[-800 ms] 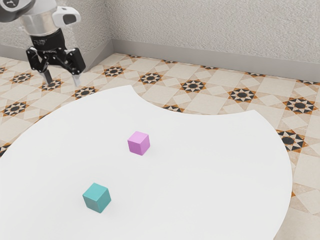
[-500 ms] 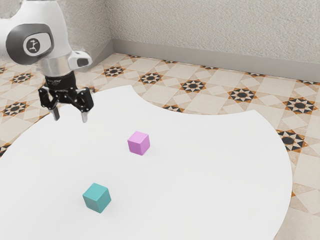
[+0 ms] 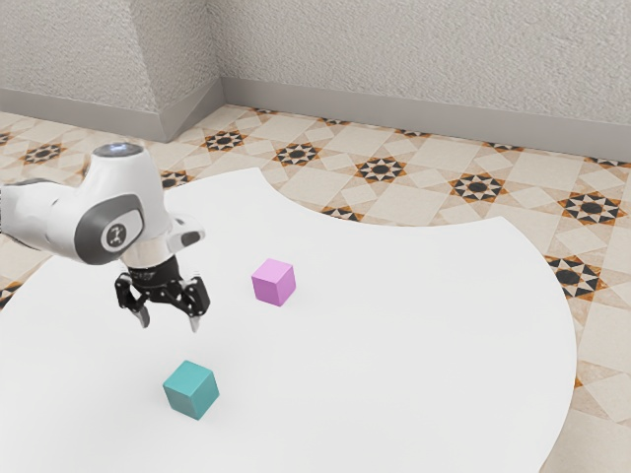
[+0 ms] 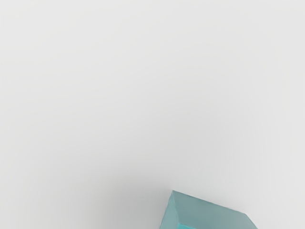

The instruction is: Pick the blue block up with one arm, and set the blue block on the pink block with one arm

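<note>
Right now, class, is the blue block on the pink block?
No, the blue block sits on the table, apart from the pink block.

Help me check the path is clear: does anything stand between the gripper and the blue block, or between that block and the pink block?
Nothing visible does. The open gripper hangs near the blue block with nothing between them, and only bare white table lies between it and the pink block.
</note>
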